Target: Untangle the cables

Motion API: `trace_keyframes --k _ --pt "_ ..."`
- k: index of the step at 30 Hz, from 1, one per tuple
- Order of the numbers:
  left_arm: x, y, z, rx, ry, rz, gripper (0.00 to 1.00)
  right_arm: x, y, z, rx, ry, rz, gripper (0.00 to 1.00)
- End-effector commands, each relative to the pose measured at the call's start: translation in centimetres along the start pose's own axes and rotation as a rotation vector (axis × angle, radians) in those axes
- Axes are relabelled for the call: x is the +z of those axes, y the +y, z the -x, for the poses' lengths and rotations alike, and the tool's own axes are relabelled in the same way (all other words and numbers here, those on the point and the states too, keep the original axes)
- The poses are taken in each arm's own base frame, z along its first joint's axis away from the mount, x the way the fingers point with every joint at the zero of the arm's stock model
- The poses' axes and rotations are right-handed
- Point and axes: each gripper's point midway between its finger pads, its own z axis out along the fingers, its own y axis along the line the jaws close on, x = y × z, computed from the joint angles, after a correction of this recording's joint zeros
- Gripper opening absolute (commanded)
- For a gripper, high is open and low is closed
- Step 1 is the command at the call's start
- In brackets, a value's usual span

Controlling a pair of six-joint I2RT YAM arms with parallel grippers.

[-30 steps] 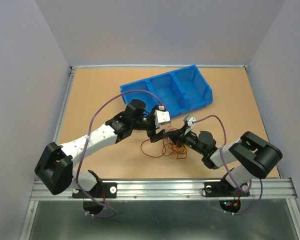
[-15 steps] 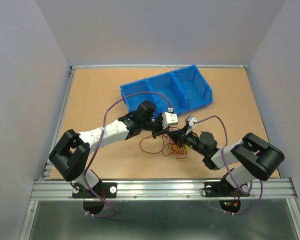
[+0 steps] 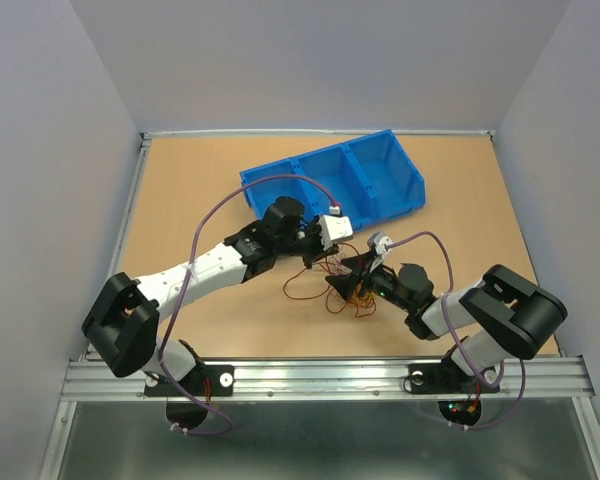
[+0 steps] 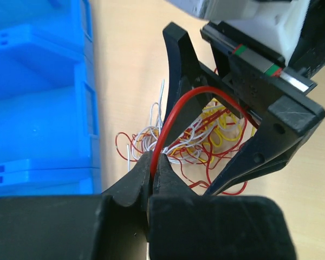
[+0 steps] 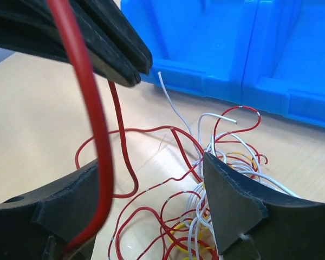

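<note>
The cables (image 3: 352, 298) lie as a small tangle of thin red, white and yellow wires on the table, just in front of the blue bin (image 3: 335, 180). My left gripper (image 4: 154, 162) is shut on one thicker red wire (image 4: 176, 105), which arches up out of the bunch (image 4: 206, 135). In the top view, that gripper (image 3: 323, 260) hangs over the tangle's left side. My right gripper (image 5: 150, 160) stands open low over the bunch (image 5: 222, 173). The same red wire (image 5: 89, 108) passes in front of its left finger. The two grippers are nearly tip to tip.
The blue bin (image 4: 38, 81) has three compartments and stands tilted just behind the tangle, close to the left gripper. A loose red loop (image 3: 294, 290) trails out to the left. Purple arm cables arch above both wrists.
My left gripper has shut on the red wire. My right gripper, shut half a second ago, now stands open.
</note>
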Motion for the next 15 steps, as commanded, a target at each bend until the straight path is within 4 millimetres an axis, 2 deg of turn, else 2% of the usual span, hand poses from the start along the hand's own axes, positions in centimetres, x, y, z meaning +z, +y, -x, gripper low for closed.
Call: trace_keyframes --k 1,6,8,11,15 --pt "-1.0 0.2 2.1 0.028 -0.069 0.028 0.0 0.0 2.4 7.0 -0.082 -0.277 0.1 0.74" --pt "-2.0 0.4 3.1 0.028 -0.092 0.056 0.0 0.2 2.5 6.8 -0.087 -0.268 0.109 0.74" --pt "-2.8 0.7 4.1 0.031 -0.114 0.086 0.0 0.6 2.6 6.4 -0.085 -0.255 0.122 0.74" --pt "-4.6 2.1 5.6 0.012 -0.15 0.186 0.0 1.0 2.6 6.1 -0.078 -0.244 0.133 0.74" --pt "-7.9 4.1 7.5 -0.035 -0.23 0.334 0.0 1.3 2.5 5.9 -0.074 -0.238 0.131 0.74"
